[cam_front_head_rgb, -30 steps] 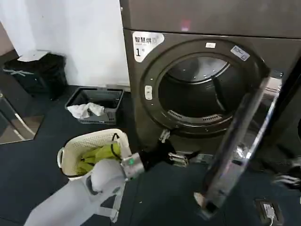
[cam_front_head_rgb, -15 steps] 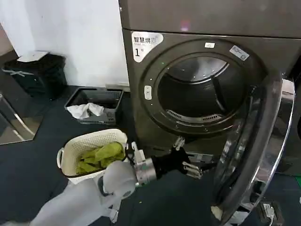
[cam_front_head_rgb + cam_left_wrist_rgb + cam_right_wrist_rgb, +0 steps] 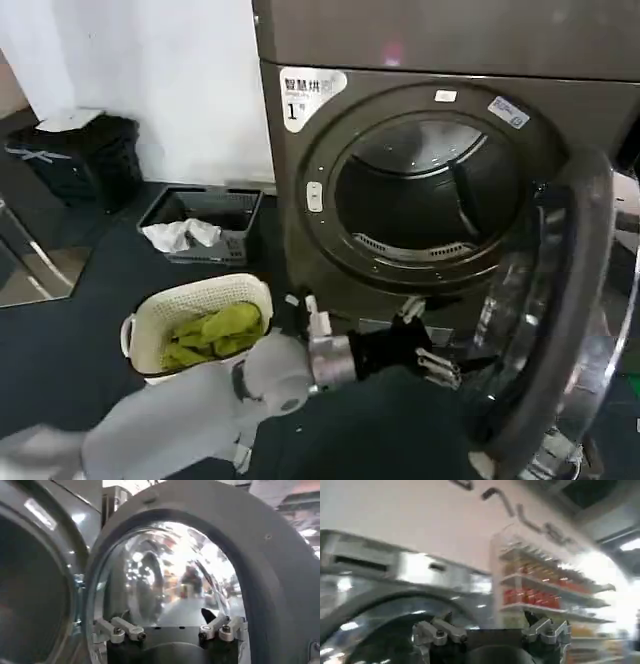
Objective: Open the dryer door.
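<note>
The dryer door [image 3: 560, 320] is swung wide open on the machine's right side, standing upright and nearly edge-on in the head view, grey inner side [image 3: 280, 575] and domed glass turned toward the left gripper [image 3: 432, 352]. That gripper reaches low in front of the drum opening [image 3: 425, 195], just beside the door's inner face, fingers [image 3: 120, 628] apart and holding nothing; the right gripper [image 3: 492, 632] has its fingers spread too, near a chrome rim, with stocked shelves [image 3: 545, 592] behind. Dark floor [image 3: 80, 310], white laundry basket [image 3: 195, 310] with green cloth [image 3: 215, 333], grey crate [image 3: 205, 222], black bin [image 3: 85, 155], white wall [image 3: 170, 80].
</note>
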